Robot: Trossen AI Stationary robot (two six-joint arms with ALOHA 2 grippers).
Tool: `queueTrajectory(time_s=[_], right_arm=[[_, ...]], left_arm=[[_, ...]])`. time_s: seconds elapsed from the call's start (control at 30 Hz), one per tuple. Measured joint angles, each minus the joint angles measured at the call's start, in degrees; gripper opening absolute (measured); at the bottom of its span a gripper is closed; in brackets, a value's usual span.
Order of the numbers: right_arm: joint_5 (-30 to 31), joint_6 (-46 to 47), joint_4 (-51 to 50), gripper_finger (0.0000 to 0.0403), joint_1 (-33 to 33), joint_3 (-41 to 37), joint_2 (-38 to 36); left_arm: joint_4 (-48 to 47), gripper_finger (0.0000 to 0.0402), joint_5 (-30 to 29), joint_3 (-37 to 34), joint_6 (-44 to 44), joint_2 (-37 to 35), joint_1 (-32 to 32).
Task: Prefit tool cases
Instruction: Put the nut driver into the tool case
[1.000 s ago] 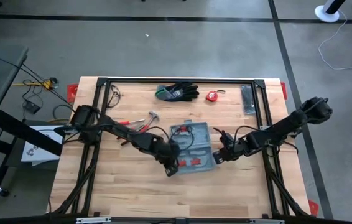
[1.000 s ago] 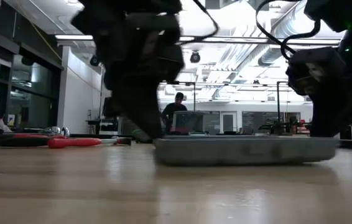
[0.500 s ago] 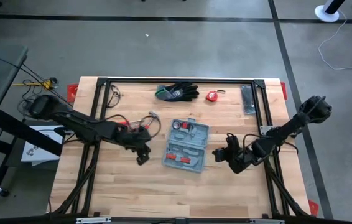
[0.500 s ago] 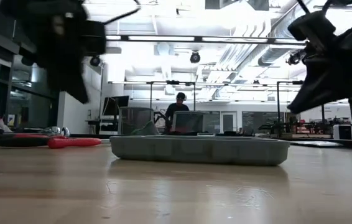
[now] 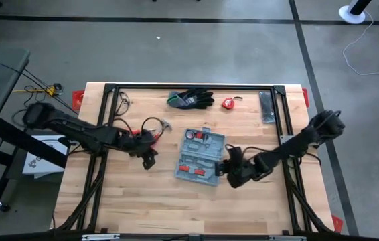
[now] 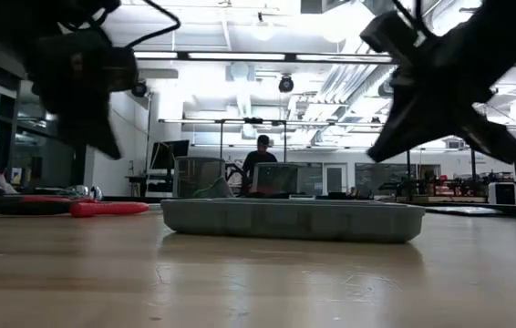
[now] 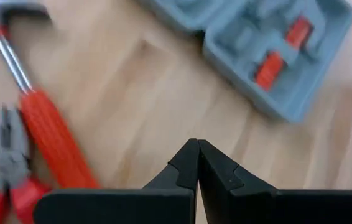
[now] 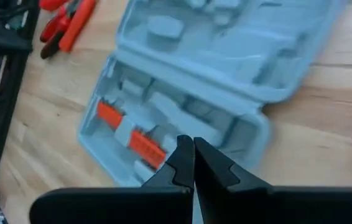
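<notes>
place: workshop/lab | cues: exposed ceiling ducts (image 6: 367,77); wooden workbench (image 5: 142,194); concrete floor (image 5: 196,53)

Both arms are dark, almost black, and made of long thin links with thicker round joints. A thin black cable makes a loop above the left arm (image 5: 96,136) near its wrist. The right arm (image 5: 290,148) has a big rounded joint at its far end. Each gripper has two black fingers (image 7: 216,171) with sharp pointed tips on a flat black bar.
</notes>
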Motion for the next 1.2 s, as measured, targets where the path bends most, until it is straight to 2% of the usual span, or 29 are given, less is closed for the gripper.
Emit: queueTrajectory(time_s=[0.17,0.3,0.43,0.57,0.93,1.07,1.2], right_arm=[[-3.19,-6.04,-3.85,0.0,-0.06,6.06,3.03],[-3.69,-6.75,-12.2,0.0,-0.16,9.93,3.43],[-3.5,-6.85,-18.37,0.0,-0.68,12.05,3.43],[-3.64,-9.91,-18.73,0.0,-0.95,12.7,3.43],[-4.25,-10.82,-19.02,0.0001,-1.04,12.72,3.43],[-5.02,-10.84,-19.93,0.0001,-1.04,12.72,3.43],[-5.03,-10.87,-20.65,0.0001,-1.04,12.72,3.43]], left_arm=[[-5.84,0.0,-0.73,2.09,4.63,0.0,6.69],[-12.53,0.001,2.17,5.13,15.94,0.8,12.82],[-22.23,0.0037,1.1,8.59,26.95,4.37,18.34],[-25.3,0.0079,0.44,10.28,33.06,8.74,23.29],[-27.0,0.0195,1.31,10.3,40.89,18.53,31.01],[-26.99,0.0211,4.7,10.23,40.86,19.61,33.56],[-26.98,0.0204,10.03,10.07,41.17,22.14,35.0]])
